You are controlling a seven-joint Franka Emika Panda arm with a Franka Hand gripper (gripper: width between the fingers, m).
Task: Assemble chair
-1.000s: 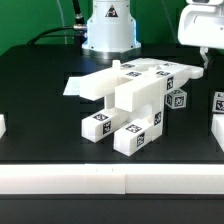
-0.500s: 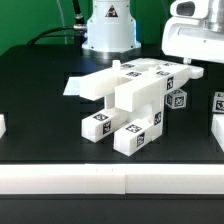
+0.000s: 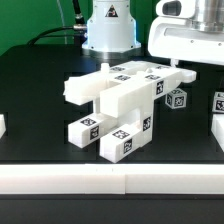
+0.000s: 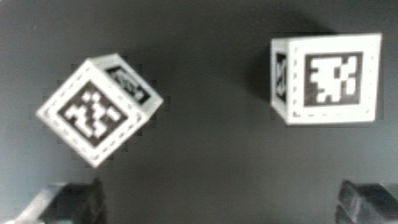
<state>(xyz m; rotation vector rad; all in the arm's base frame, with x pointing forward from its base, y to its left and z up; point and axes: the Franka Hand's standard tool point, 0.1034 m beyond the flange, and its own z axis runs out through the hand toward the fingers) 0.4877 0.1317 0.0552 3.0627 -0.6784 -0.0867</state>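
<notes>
1. The gripper [image 4: 214, 206] holds its jaws wide apart with nothing between them. Only the dark fingertips [image 4: 68, 205] show, at the edge of the wrist view.
2. Below the jaws is the black table [image 3: 30, 100]. On it, ahead of the fingertips, sit two small white blocks with black-and-white tags, well apart from each other and clear of both fingers.
3. The tilted block [image 4: 98, 105] lies cornerwise to the jaws, on one finger's side. The straight block [image 4: 329, 80] lies square to them, on the other finger's side.
4. The chair [image 3: 120, 100] is a half-built cluster of joined white tagged bars. It rests on the table, its top about as high as the jaws, and to the exterior view's left of them.
5. The chair's far end reaches just under the gripper's body. I cannot tell whether the two touch.
6. The arm's white base [image 3: 108, 30] stands behind the chair, also to the exterior view's left of the jaws.
</notes>
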